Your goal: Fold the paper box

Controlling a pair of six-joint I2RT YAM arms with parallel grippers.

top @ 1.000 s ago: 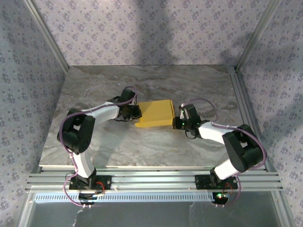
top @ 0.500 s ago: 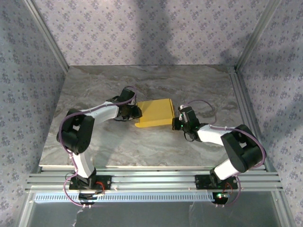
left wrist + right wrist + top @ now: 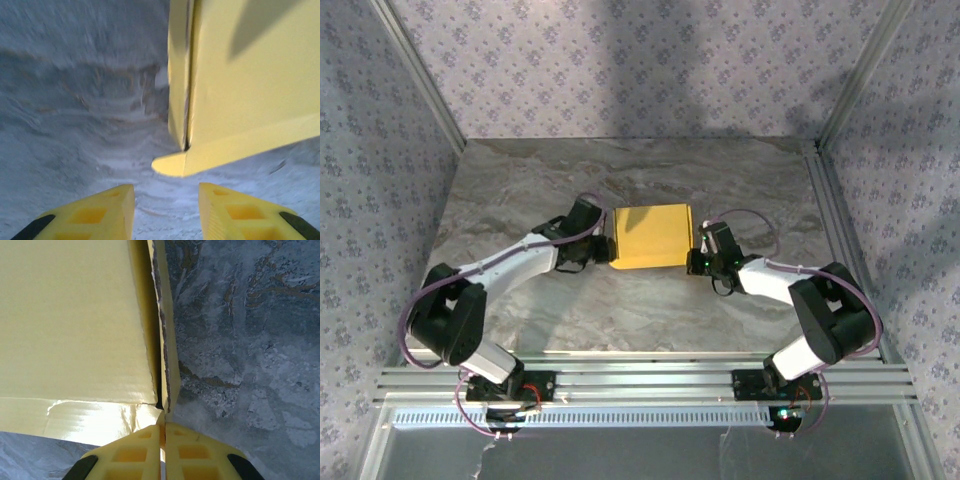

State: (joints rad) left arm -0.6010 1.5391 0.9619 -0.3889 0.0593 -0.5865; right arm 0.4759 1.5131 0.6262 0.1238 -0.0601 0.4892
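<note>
The flat yellow rectangular paper box (image 3: 652,236) now lies square at the middle of the grey marbled worktop (image 3: 520,180), where a second ago it sat skewed. The folding looks nearly finished. The left gripper (image 3: 166,210) is partly open and empty, just short of the box's corner. The right gripper (image 3: 163,440) is pinched closed on the box's thin side flap (image 3: 169,340).

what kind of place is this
Probably a lab robot cell: two arms bolted to an aluminium rail, a box between them on a marble-look table, patterned backdrop walls around.
</note>
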